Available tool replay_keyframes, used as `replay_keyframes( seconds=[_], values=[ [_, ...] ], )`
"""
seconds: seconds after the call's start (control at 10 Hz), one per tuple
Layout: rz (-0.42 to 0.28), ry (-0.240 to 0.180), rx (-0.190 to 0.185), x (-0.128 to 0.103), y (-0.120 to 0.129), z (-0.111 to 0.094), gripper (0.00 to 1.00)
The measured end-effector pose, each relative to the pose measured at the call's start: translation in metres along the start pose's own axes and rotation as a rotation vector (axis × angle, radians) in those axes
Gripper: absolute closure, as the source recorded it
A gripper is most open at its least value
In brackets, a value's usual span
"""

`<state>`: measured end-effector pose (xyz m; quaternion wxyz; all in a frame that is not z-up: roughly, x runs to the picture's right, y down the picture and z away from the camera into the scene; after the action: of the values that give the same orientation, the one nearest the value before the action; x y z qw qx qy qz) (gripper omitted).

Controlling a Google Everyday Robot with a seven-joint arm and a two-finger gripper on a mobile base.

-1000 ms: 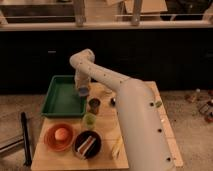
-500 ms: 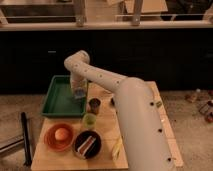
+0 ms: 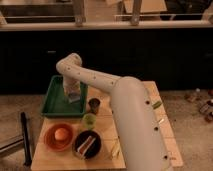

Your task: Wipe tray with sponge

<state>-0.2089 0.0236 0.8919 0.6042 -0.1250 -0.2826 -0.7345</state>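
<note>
Wooden table (image 3: 167,144) is backed by dark cabinets (image 3: 150,55); gripper (image 3: 72,94) is seen low in tray (image 3: 56,102), at sponge (image 3: 76,99); its hold cannot be told.

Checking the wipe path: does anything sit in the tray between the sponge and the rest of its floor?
Nothing visible does. The gripper hangs inside the tray with the sponge at its tip; the dark cup stands outside it.

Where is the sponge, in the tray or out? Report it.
In. The sponge lies just below the gripper, within the tray's raised sides.
</note>
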Motion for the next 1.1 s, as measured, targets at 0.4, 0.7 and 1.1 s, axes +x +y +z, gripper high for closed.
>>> replay_keyframes(
  seconds=[0.4,0.7,1.1],
  values=[
    [0.053,-0.060,0.004,-0.009,-0.012,0.028,0.98],
    [0.137,-0.086,-0.018,-0.013,-0.013,0.048,0.98],
    [0.170,-0.109,-0.024,-0.013,-0.020,0.065,0.98]
  ],
)
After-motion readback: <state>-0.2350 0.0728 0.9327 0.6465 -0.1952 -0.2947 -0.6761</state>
